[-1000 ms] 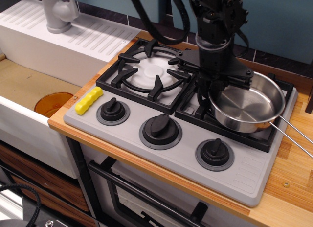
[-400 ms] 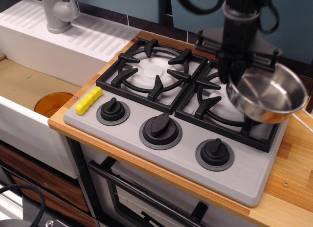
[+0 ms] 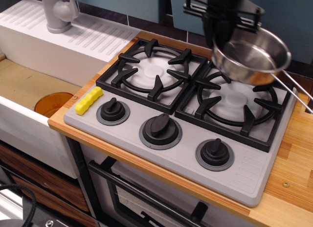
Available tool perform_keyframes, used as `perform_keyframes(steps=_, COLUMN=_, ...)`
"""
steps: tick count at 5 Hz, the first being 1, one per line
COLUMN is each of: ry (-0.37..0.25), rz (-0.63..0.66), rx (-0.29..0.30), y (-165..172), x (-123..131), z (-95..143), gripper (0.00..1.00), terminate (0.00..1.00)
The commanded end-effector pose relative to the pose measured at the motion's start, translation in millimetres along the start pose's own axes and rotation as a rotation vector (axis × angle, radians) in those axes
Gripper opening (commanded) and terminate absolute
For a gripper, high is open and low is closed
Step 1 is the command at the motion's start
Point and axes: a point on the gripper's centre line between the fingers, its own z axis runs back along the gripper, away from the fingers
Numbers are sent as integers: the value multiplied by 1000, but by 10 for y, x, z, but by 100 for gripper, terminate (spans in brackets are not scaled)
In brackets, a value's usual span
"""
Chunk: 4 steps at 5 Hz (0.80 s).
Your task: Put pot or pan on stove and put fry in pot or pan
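Grey stove on the wooden table, three black knobs along its near edge; the yellow fry lies on the stove's near-left corner, just beside the left knob. Beyond, two black burner grates over white discs, both bare; above the far edge of the right grate the steel pan hangs tilted, its wire handle pointing right, the black hand clamped on its left rim.
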Motion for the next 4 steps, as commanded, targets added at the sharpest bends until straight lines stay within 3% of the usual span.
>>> perform_keyframes(steps=1, ry=-50, rz=-80, rx=5, y=522, x=298, z=263, gripper=0, terminate=0)
perform_keyframes(steps=4, ry=-36, rz=-110, rx=11, y=935, x=218, z=208, gripper=0, terminate=0)
